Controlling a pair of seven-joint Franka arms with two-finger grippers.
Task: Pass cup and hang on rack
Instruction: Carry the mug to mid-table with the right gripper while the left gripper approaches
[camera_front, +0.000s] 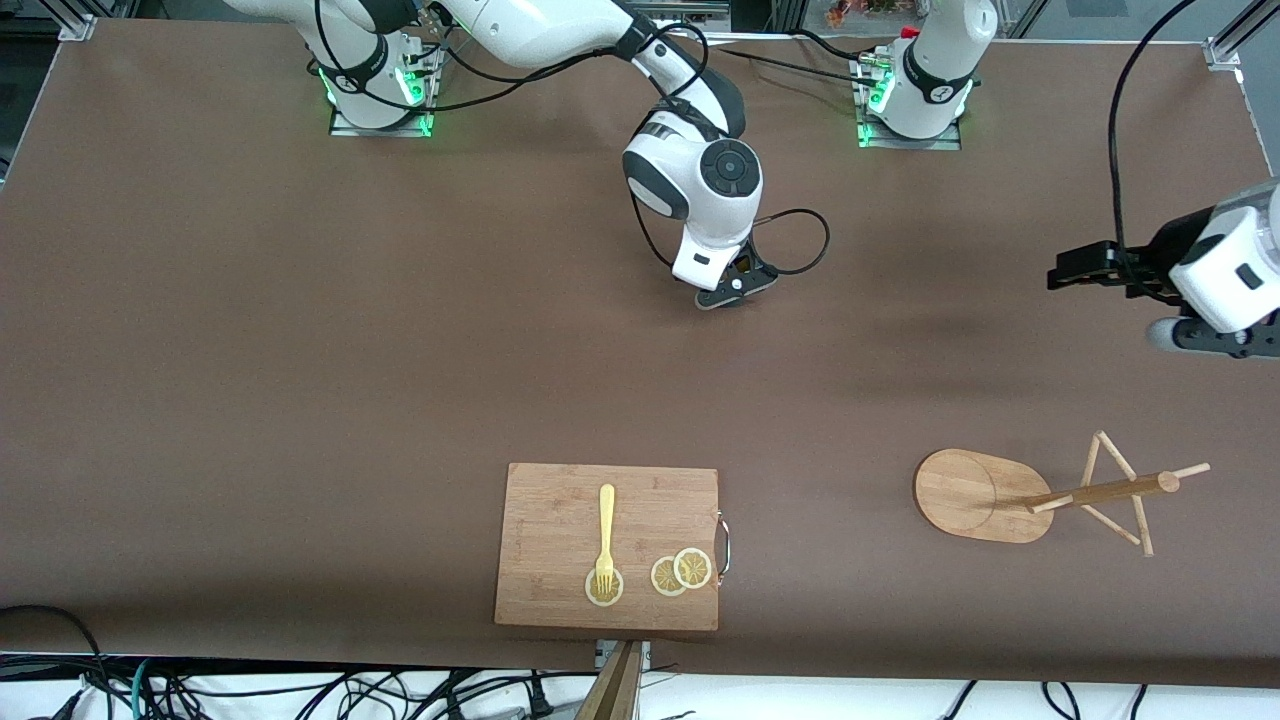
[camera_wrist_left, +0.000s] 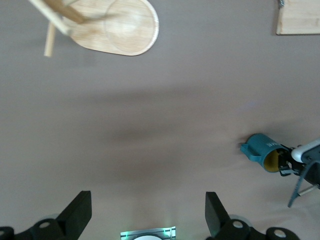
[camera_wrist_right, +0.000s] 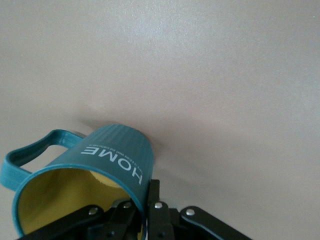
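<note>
The dark teal cup (camera_wrist_right: 112, 155), ribbed with a yellowish inside and a loop handle, is tilted low over the middle of the table. My right gripper (camera_wrist_right: 142, 200) is shut on its rim, one finger inside and one outside. In the front view the right gripper (camera_front: 742, 280) hides most of the cup (camera_front: 725, 296). The left wrist view shows the cup (camera_wrist_left: 261, 149) and the right gripper (camera_wrist_left: 295, 160). My left gripper (camera_wrist_left: 147, 200) is open and empty, up over the left arm's end of the table (camera_front: 1095, 270). The wooden rack (camera_front: 975, 495) stands nearer the front camera, also seen in the left wrist view (camera_wrist_left: 120, 27).
A bamboo cutting board (camera_front: 607, 545) lies near the table's front edge, with a yellow fork (camera_front: 606, 535) and lemon slices (camera_front: 680, 572) on it. Its corner shows in the left wrist view (camera_wrist_left: 299, 17). Cables hang below the front edge.
</note>
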